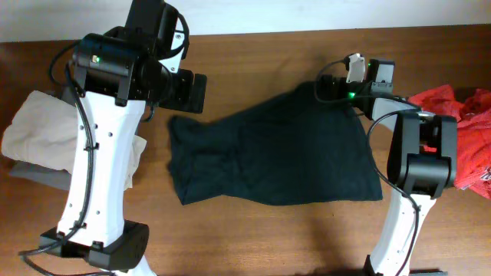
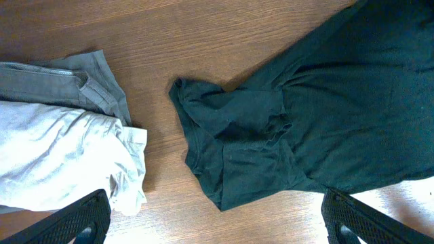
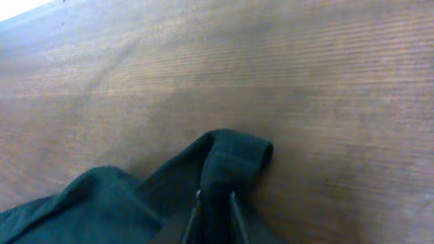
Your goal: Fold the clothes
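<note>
A beige garment (image 1: 31,126) lies at the desk's (image 1: 253,238) left edge. Next to it the left gripper (image 2: 227,220) hangs over the shirt's rumpled left end, jaws wide apart and holding nothing. The black T-shirt (image 1: 276,153) sprawls across the desk's middle. At its far right corner the right gripper (image 3: 215,207) is still closing on a small fold (a thin pinch, it seems). A hard pull could slip that fold free, or drag the shirt onto the red garment (image 1: 437,100).

One black T-shirt (image 1: 276,153), one red garment (image 1: 441,100), one beige garment (image 1: 38,126), one grey garment (image 2: 54,81), one left hand (image 2: 217,227), one right hand (image 3: 215,213)
</note>
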Available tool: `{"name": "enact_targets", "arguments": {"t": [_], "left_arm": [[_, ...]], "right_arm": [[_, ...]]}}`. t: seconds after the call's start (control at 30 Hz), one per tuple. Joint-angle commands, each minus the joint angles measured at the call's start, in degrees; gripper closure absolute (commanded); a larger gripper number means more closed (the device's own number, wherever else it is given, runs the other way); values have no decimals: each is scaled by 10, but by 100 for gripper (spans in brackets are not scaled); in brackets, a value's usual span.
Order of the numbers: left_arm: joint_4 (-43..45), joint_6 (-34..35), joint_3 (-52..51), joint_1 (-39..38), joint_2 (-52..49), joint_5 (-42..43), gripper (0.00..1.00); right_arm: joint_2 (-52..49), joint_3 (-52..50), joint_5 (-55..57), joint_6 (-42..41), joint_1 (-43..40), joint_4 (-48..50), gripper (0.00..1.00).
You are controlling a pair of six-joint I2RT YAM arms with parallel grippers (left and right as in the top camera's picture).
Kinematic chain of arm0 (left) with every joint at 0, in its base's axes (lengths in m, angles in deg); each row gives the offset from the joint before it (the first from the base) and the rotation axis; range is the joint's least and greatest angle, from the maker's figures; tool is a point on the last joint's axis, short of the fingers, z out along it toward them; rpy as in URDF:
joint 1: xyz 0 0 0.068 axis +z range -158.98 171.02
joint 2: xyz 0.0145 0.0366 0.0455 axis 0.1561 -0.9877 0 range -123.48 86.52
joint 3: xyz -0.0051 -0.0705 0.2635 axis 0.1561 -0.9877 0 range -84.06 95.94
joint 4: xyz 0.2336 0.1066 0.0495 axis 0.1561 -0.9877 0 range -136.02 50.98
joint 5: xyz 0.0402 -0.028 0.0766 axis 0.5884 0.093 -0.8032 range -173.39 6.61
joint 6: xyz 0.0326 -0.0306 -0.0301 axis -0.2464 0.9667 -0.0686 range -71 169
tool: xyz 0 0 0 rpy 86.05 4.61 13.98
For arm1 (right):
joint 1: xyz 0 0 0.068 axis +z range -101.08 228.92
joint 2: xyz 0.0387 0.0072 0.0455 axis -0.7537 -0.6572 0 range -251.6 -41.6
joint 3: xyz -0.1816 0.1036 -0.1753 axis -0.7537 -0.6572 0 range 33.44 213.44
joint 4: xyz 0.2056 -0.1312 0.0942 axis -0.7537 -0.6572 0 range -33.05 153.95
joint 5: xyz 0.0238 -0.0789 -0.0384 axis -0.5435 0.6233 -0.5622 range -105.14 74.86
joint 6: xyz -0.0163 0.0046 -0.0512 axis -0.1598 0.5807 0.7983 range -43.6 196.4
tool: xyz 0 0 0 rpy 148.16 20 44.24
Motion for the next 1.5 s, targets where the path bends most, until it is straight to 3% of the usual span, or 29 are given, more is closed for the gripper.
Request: {"name": "enact_targets", "arguments": {"t": [0.0,0.27,0.77,0.93,1.23,1.47], "left_arm": [[0,3,-5,1,14,6,1],[0,3,-5,1,14,6,1],[2,3,-5,1,14,6,1],[2,3,-5,1,14,6,1],[2,2,-5,1,14,6,1],[2,-6,-5,1,14,6,1]], "right_arm": [[43,4,-16,-5,-9,-24,83],[141,4,0,-3,-12,-132,96],[185,4,52,-3,-10,-387,96],[185,4,136,-8,-9,-462,96],[185,4,237,-51,-9,-516,89],[185,4,340,-84,-10,-476,86]]}}
